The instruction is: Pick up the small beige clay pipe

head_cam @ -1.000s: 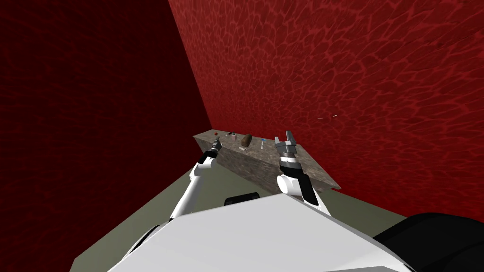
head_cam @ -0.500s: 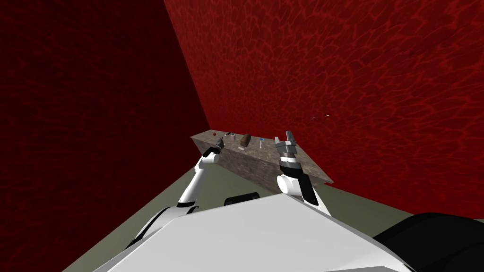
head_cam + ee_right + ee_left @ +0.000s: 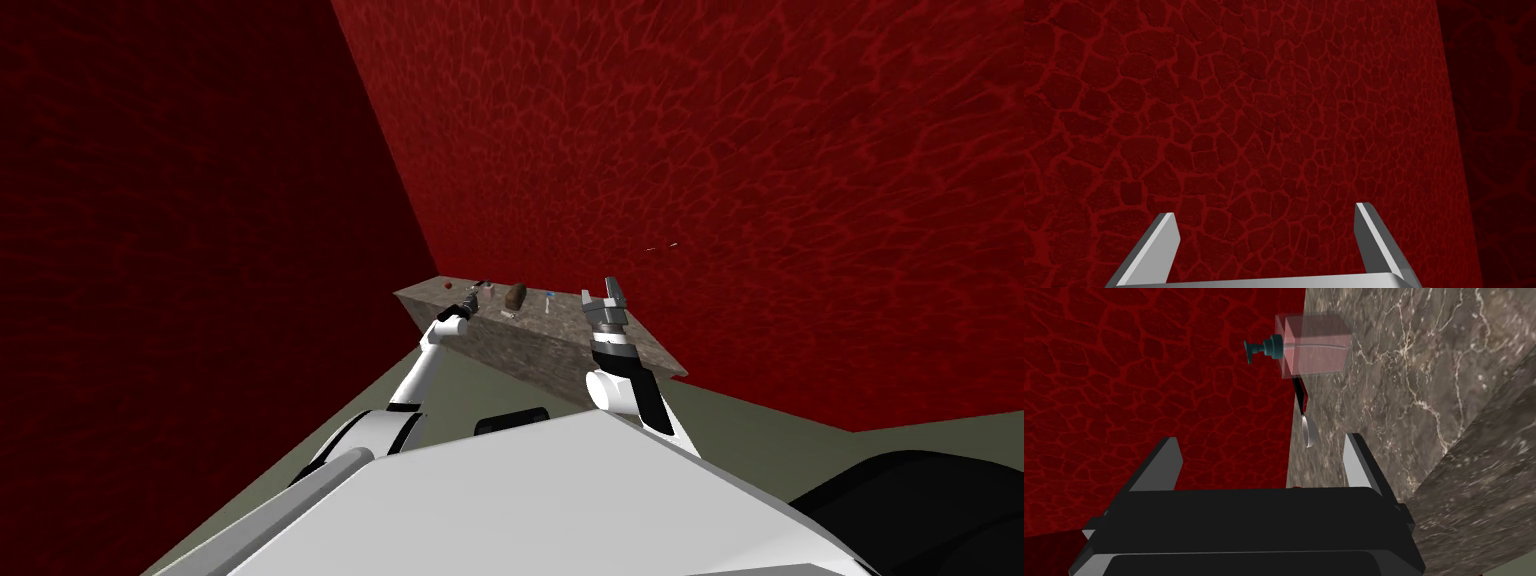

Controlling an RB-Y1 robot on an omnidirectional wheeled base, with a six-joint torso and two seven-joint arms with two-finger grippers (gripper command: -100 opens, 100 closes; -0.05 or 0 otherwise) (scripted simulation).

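The surface (image 3: 1424, 388) looks like smooth grey-brown stone with pale veins. On it, the soap dispenser (image 3: 1316, 345) has a see-through pinkish body and a matt teal pump; just beside the dispenser a spoon (image 3: 1308, 430) shows a shiny metal bowl and a black handle. The left gripper (image 3: 1260, 439) has matt grey jaws on a dull black body.

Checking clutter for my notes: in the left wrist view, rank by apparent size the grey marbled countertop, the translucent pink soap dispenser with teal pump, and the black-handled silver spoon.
Largest: grey marbled countertop.
Then: translucent pink soap dispenser with teal pump.
Smallest: black-handled silver spoon, plainly slimmer.
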